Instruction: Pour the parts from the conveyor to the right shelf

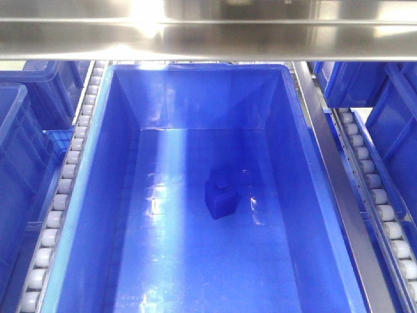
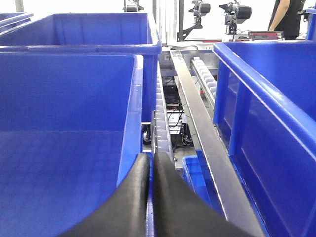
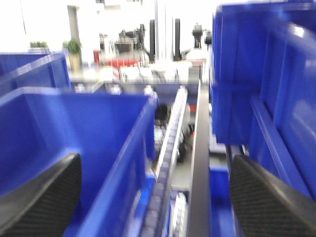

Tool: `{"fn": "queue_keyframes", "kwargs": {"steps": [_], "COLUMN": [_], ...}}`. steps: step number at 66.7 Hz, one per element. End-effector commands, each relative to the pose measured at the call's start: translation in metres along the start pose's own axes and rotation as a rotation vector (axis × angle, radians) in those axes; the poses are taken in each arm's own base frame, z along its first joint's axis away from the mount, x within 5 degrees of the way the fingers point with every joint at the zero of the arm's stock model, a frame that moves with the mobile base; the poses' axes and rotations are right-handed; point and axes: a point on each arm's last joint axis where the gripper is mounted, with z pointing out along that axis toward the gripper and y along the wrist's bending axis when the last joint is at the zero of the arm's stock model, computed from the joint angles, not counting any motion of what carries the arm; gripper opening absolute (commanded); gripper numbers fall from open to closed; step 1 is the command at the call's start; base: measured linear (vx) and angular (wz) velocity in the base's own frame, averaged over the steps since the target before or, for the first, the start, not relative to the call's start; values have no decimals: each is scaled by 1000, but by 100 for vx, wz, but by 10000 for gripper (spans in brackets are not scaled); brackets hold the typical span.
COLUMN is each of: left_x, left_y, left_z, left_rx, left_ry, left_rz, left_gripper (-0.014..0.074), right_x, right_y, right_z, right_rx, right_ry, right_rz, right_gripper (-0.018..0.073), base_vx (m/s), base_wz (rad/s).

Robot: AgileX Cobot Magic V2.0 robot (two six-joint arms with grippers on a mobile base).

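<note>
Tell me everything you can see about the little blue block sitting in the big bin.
The small blue block is roughly cubic, glossy plastic by its look, with a short knob on top. It stands alone on the floor of the large blue bin, near the middle, turned at a slight angle to the walls. Only the bin floor touches it; no gripper is near it in the front view. Its colour almost matches the bin's, so fine details are hard to make out.

Industrial/logistics test floor, looks like a warehouse-style lab. Evidence: stainless flow rack (image 1: 208,29) w/ white roller tracks (image 1: 65,182) along both sides, rows of deep blue plastic bins (image 1: 91,215) sitting on them, more bins on neighbouring lanes. Behind the rack: cameras on stands (image 2: 236,12), cabling + caster wheel (image 2: 146,132) underneath, a person (image 2: 289,17) at the far right edge, potted plants (image 3: 74,47) in bg.
</note>
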Motion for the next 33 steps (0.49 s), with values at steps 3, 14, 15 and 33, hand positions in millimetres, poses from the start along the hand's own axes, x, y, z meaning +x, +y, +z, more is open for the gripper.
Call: {"fn": "queue_keyframes", "kwargs": {"steps": [3,14,15,33], "left_x": [-13,-13,-13,-13], "left_y": [-1,-1,-1,-1], "left_z": [-2,-2,-2,-2], "left_rx": [9,9,9,9], "left_ry": [-97,-97,-97,-97], "left_rz": [-14,-14,-14,-14], "left_gripper": [-6,-6,-6,-6], "right_x": [-11,-10,-10,-6], "right_y": [-1,-2,-2,-5], "right_z": [2,5,5,5], "right_rx": [15,25,27,59], "right_ry": [-43,-15,-15,32], "right_rz": [-32,-58,-65,-133], "right_gripper": [581,527,504,-15], "base_vx": [0,0,0,0], "base_wz": [0,0,0,0]}}
